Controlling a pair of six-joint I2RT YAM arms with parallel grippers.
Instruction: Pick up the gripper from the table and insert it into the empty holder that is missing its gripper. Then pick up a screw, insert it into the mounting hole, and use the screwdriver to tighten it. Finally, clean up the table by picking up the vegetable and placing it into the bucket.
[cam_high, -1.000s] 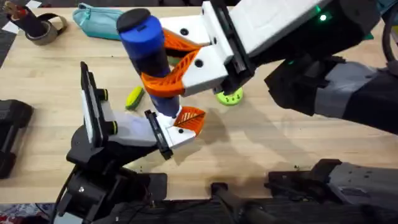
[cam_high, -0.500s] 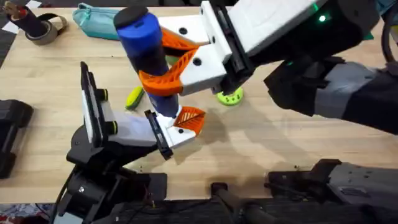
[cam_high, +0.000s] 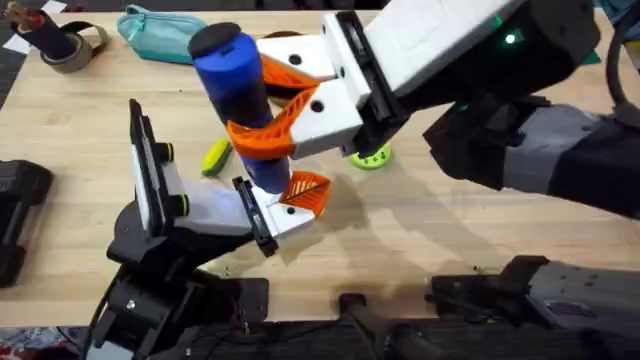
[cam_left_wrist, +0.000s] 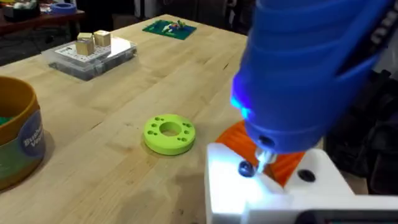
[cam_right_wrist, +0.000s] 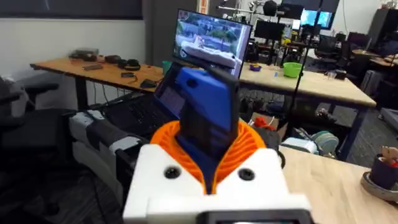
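Currently: right gripper (cam_high: 270, 120) jaws clamped on upright screwdriver (cam_high: 238, 90), long axis vertical, tip directly below on screw (cam_left_wrist: 247, 168); left gripper (cam_high: 290, 200) jaws shut.

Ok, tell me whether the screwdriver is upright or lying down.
Upright: the screwdriver stands tip-down, clamped in the right gripper, bit on a screw.

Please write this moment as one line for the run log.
right gripper: holds screwdriver | tip on screw | vegetable: on table
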